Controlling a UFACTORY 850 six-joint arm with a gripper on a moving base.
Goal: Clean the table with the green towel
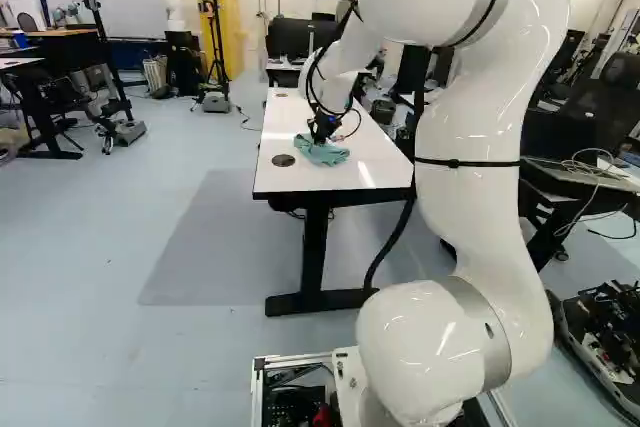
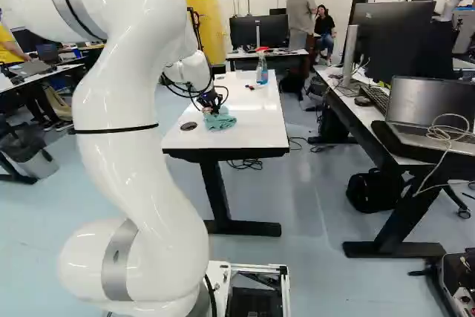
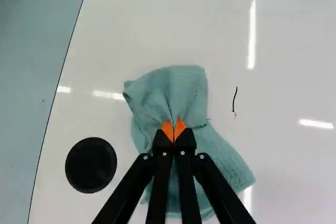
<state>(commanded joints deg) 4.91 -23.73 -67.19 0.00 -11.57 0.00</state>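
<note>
One towel (image 3: 176, 90) lies bunched toward the near edge of the worktop (image 3: 157, 24), a fold clamped in the tool (image 3: 174, 129). That pinch looks small, so drag from hard wiping could pull it free; loose folds might skip the dark scrap (image 3: 234, 98).

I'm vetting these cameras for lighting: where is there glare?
Wrist view: bright streaks on the table, some beside the towel, none across it; left base view: a glare patch by the table's near edge; both base views: highlights on the arm.
</note>
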